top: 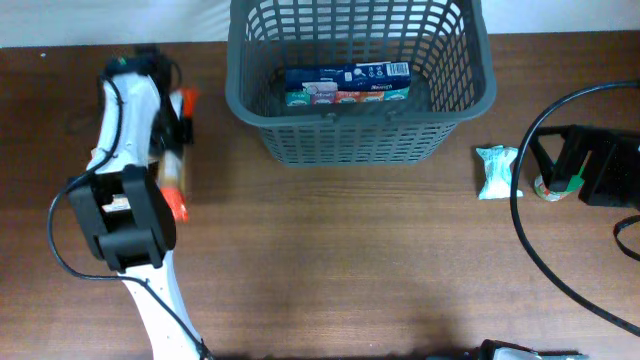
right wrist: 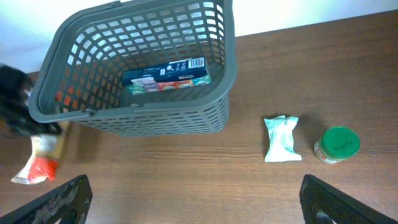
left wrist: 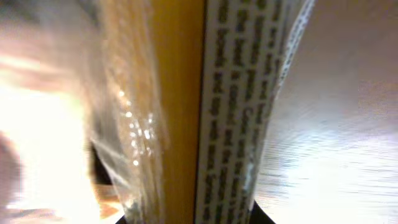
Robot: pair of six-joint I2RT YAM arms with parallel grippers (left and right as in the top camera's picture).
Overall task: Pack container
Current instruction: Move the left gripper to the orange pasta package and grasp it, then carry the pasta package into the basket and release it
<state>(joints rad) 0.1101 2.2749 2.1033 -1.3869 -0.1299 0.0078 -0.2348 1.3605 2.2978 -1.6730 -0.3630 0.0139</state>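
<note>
1. Early stage, by the look of it: only one item packed, a blue carton lying flat on the floor of the container.
2. Container at the far middle of the brown worktop, upright, with plenty of room left inside.
3. Left to pack, as far as shown: a white-teal pouch and a green-lidded jar, side by side right of the container, plus a long clear packet on the left side.
4. Left tool right over the long packet. The packet fills the left wrist view. It is gripped, not merely close.
5. Right tool spread wide, holding nothing, back from the pouch and jar.
6. Container: dark grey rigid plastic, lattice walls, thick smooth rim, rounded corners.
7. Carton: printed cardboard, flat faces, square edges, barcode on one end.
8. Pouch: soft crinkled film, pillow shape, likely to deform under a pinch.
9. Jar: small, round, hard lid.
10. Long packet: glossy transparent film, yellow strip, white panel of small black print, orange-red end. Contents unclear.
11. Worktop: wood-grain finish, matte.
</note>
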